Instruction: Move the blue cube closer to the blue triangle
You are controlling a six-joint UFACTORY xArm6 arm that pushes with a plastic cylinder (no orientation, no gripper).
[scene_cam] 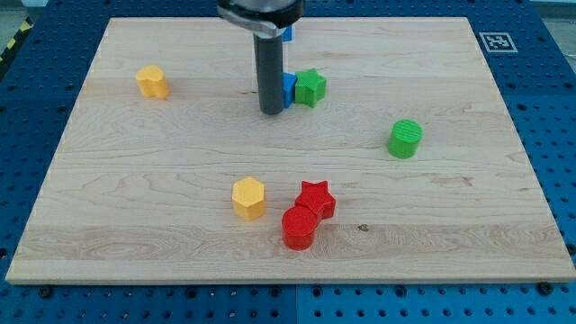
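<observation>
My dark rod comes down from the view's top, and my tip (271, 111) rests on the board. It is right against the left side of the blue cube (289, 88), which the rod mostly hides. A green star (311, 87) touches the cube's right side. A small part of another blue block (289, 34), probably the blue triangle, shows behind the rod near the board's top edge, straight above the cube.
A yellow block (153, 81) sits at upper left. A green cylinder (405, 139) sits at right. A yellow hexagon (249, 198), a red star (316, 198) and a red cylinder (299, 228) cluster at lower centre. The wooden board (135, 225) lies on a blue pegboard table.
</observation>
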